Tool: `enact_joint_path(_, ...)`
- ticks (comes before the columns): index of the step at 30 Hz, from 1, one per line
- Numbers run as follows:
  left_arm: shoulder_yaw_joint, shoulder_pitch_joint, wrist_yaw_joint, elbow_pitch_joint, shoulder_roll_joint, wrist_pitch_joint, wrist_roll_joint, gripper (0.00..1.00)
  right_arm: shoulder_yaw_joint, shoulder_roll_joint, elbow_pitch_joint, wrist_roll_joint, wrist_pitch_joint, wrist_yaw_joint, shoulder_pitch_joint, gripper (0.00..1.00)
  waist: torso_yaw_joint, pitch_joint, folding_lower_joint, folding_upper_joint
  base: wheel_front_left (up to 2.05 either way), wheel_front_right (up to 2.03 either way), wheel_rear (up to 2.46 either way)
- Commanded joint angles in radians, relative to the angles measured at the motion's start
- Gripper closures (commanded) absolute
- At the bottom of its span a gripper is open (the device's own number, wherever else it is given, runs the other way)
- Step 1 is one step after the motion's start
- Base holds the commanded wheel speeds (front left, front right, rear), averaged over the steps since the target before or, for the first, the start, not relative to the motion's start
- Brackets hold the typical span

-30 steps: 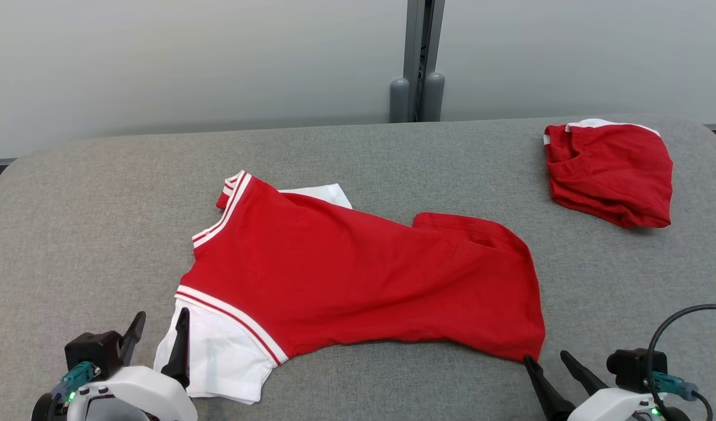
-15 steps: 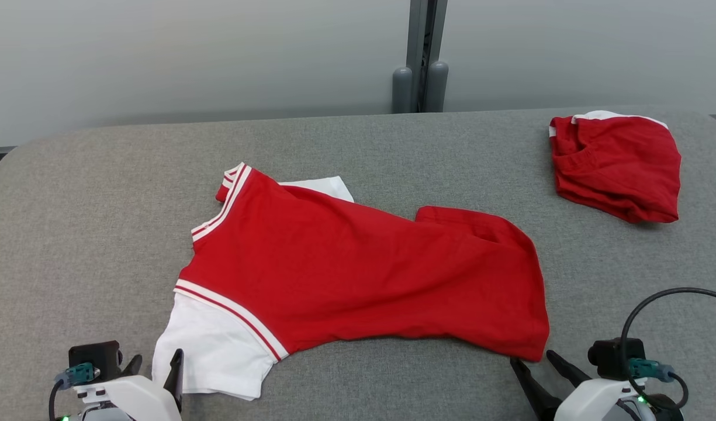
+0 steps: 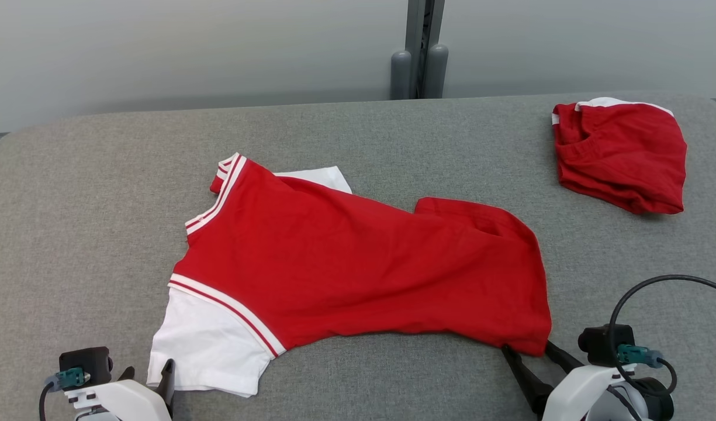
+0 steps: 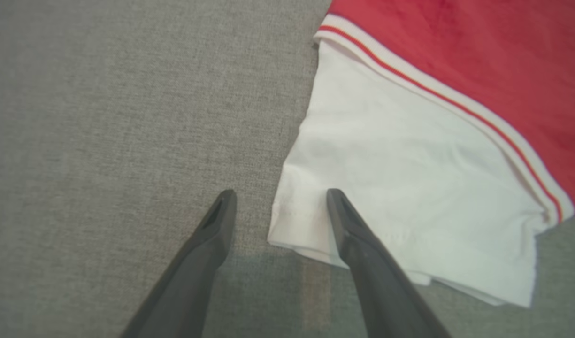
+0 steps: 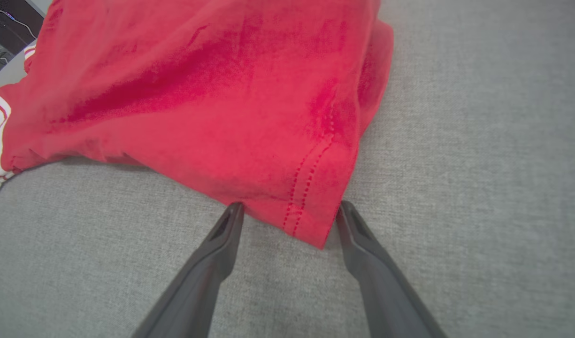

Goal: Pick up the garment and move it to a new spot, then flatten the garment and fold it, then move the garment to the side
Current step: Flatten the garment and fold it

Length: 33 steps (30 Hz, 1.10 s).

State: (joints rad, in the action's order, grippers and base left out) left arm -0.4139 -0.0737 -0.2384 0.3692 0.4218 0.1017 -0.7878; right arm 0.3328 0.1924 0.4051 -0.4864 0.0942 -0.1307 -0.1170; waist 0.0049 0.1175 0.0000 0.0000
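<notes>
Grey fabric tabletop (image 3: 71, 204) carries a red T-shirt (image 3: 358, 263) with white sleeves, lying spread out near its middle. I note my left pincer (image 4: 281, 193) wide open and empty, straddling the near white sleeve (image 4: 400, 188) corner. My right pincer (image 5: 290, 204) is likewise open and empty, either side of the red hem corner (image 5: 315, 225). A second red garment (image 3: 621, 155) lies bundled far right.

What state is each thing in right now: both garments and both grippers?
Red shirt: lying spread on the grey surface, unfolded, hem end rumpled.
Second red garment: bunched into a compact pile at the far right.
Left gripper: open, astride the white sleeve corner, holding nothing.
Right gripper: open, astride the shirt's red hem corner, holding nothing.
</notes>
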Motion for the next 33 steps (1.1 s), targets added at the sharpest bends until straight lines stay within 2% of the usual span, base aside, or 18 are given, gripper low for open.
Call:
enact_joint_path(1, -0.001, -0.023, 0.009, 0.011, -0.002, 0.000, -0.004, 0.00, 0.006, 0.007, 0.008, -0.008, -0.010, 0.000, -0.014, 0.00, 0.001, 0.002, 0.0000, 0.0000, 0.00, 0.00, 0.00)
enact_joint_path(15, -0.039, -0.028, 0.065, 0.077, -0.026, 0.067, -0.047, 0.00, 0.051, 0.011, 0.045, -0.031, -0.028, 0.000, -0.037, 0.00, 0.000, -0.006, 0.0000, 0.0000, 0.00, 0.00, 0.00)
enact_joint_path(16, -0.041, -0.028, 0.070, 0.080, -0.028, 0.068, -0.048, 0.18, 0.053, 0.013, 0.048, -0.034, -0.029, 0.000, -0.038, 0.00, 0.000, -0.007, 0.0000, 0.0000, 0.00, 0.00, 0.00)
enact_joint_path(17, -0.042, -0.028, 0.074, 0.081, -0.029, 0.069, -0.050, 0.47, 0.055, 0.014, 0.050, -0.035, -0.030, 0.000, -0.038, 0.00, 0.000, -0.009, 0.0000, 0.0000, 0.00, 0.00, 0.00)
enact_joint_path(18, -0.043, -0.029, 0.075, 0.082, -0.030, 0.071, -0.053, 0.69, 0.058, 0.016, 0.051, -0.037, -0.031, 0.000, -0.037, 0.00, 0.000, -0.010, 0.0000, 0.0000, 0.00, 0.00, 0.00)
enact_joint_path(19, -0.043, -0.031, 0.075, 0.082, -0.031, 0.070, -0.054, 1.00, 0.062, 0.017, 0.053, -0.040, -0.031, 0.000, -0.037, 0.16, 0.000, -0.012, 0.0000, 0.0000, 0.00, 0.00, 0.00)
enact_joint_path(21, -0.044, -0.030, 0.080, 0.080, -0.028, 0.071, -0.054, 1.00, 0.072, 0.021, 0.054, -0.040, -0.040, 0.000, -0.039, 0.85, 0.001, -0.018, 0.0000, 0.0000, 0.00, 0.00, 0.00)
enact_joint_path(22, -0.041, -0.031, 0.080, 0.077, -0.025, 0.067, -0.055, 1.00, 0.073, 0.022, 0.054, -0.039, -0.048, 0.000, -0.041, 1.00, 0.002, -0.019, 0.0000, 0.0000, 0.00, 0.00, 0.00)
enact_joint_path(27, -0.020, -0.041, 0.075, 0.044, -0.013, 0.026, -0.049, 1.00, 0.085, 0.026, 0.044, -0.050, -0.074, 0.000, -0.048, 1.00, 0.005, -0.029, 0.0000, 0.0000, 0.00, 0.00, 0.00)
enact_joint_path(31, -0.001, -0.026, 0.079, -0.013, -0.005, 0.010, -0.065, 1.00, 0.102, 0.054, 0.017, -0.073, -0.092, 0.000, -0.049, 1.00, 0.004, -0.043, 0.0000, 0.0000, 0.00, 0.00, 0.00)
enact_joint_path(33, 0.009, -0.013, 0.065, -0.053, 0.014, 0.007, -0.058, 1.00, 0.108, 0.072, -0.005, -0.092, -0.098, 0.000, -0.042, 1.00, 0.004, -0.051, 0.0000, 0.0000, 0.00, 0.00, 0.00)
